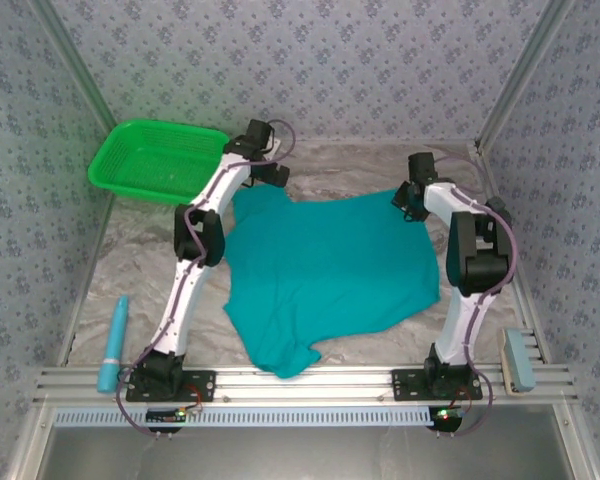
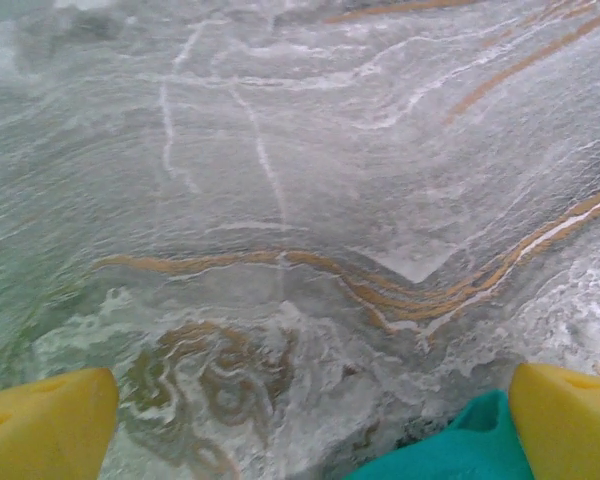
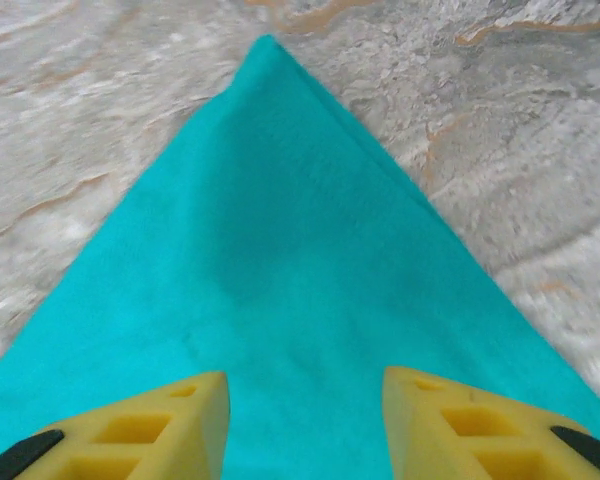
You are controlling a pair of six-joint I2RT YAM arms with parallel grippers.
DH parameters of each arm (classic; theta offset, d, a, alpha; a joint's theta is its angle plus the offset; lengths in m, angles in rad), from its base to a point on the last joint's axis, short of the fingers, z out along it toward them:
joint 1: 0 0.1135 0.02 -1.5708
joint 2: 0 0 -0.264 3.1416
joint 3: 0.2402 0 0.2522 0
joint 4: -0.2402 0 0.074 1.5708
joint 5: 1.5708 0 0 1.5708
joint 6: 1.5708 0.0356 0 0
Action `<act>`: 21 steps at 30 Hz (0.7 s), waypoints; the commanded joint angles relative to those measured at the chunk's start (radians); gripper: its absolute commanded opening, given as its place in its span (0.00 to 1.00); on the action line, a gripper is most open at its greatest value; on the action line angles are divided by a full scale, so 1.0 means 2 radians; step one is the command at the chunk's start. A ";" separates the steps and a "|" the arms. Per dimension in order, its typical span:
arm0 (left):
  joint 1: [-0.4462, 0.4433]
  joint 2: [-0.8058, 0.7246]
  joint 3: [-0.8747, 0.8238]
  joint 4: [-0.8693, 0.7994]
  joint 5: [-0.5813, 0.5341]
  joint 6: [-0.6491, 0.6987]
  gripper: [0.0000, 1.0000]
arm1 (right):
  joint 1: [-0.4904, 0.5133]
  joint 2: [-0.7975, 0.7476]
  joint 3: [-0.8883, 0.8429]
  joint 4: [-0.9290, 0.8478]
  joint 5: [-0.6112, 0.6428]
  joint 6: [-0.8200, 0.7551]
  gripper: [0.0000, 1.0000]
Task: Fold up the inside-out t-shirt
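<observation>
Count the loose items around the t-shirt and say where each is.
3. A green basket at the far left corner; a light blue tube at the near left edge; a pale blue block at the near right. The t-shirt may hide others.

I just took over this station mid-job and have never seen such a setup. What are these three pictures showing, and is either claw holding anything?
These are two robot arms bolted to the near edge of a marbled table. The overhead picture looks down from behind them; the other two come from a camera on each wrist. A teal t-shirt lies spread out between the arms. A green basket sits in the far left corner, and a blue tube lies near the left arm's base. The left gripper is wide open over bare table, beside the shirt's edge. The right gripper hovers over a shirt corner, its jaws apart. Neither seems to hold anything.
</observation>
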 commanded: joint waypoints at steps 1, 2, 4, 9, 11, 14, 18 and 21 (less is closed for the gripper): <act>-0.030 -0.114 -0.049 -0.013 0.003 -0.014 1.00 | 0.013 -0.100 -0.034 -0.063 0.016 -0.019 0.47; -0.035 -0.135 -0.074 -0.019 0.012 -0.029 1.00 | 0.018 -0.121 -0.050 -0.069 0.017 -0.022 0.47; -0.043 -0.189 -0.149 -0.021 0.015 -0.091 1.00 | 0.035 -0.167 -0.096 -0.076 0.006 -0.037 0.47; -0.043 -0.340 -0.434 0.117 0.052 -0.228 1.00 | 0.126 -0.217 -0.130 -0.047 -0.054 -0.125 0.46; -0.040 -0.376 -0.511 0.162 0.057 -0.270 1.00 | 0.164 -0.216 -0.125 -0.047 -0.017 -0.137 0.46; -0.027 -0.356 -0.529 0.148 0.094 -0.296 1.00 | 0.182 -0.215 -0.128 -0.024 -0.013 -0.133 0.46; -0.019 -0.258 -0.429 0.082 0.055 -0.263 1.00 | 0.182 -0.214 -0.137 0.006 -0.016 -0.119 0.45; -0.014 -0.201 -0.370 0.053 0.033 -0.258 0.98 | 0.177 -0.212 -0.138 0.010 -0.020 -0.123 0.45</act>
